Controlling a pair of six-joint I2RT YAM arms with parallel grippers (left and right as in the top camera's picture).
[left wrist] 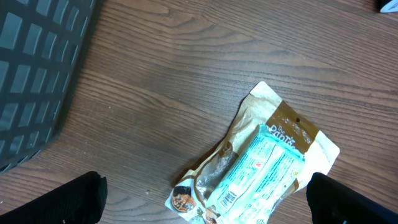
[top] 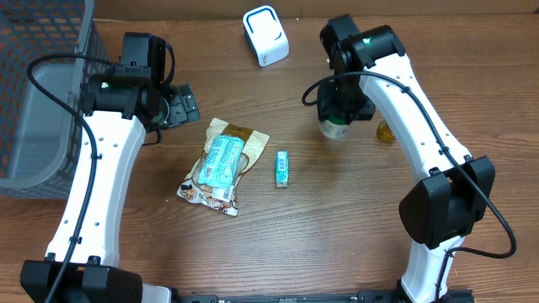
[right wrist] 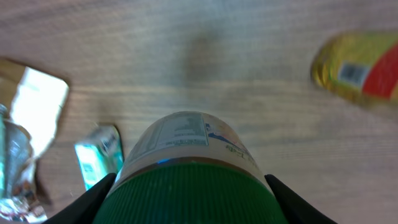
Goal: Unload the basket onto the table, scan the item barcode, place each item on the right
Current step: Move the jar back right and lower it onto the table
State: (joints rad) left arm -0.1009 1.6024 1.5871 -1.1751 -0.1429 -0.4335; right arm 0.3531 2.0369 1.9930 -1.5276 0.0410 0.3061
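Jar [right wrist: 181,135], cylindrical, ribbed green lid [right wrist: 186,194]

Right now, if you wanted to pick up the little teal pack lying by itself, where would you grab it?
Probably around its middle, coming straight down from above, one finger on each long edge. The little teal pack lies flat on the table, so nothing fits underneath, and it is narrow across. The left gripper is open; the right gripper holds the green-lidded jar.
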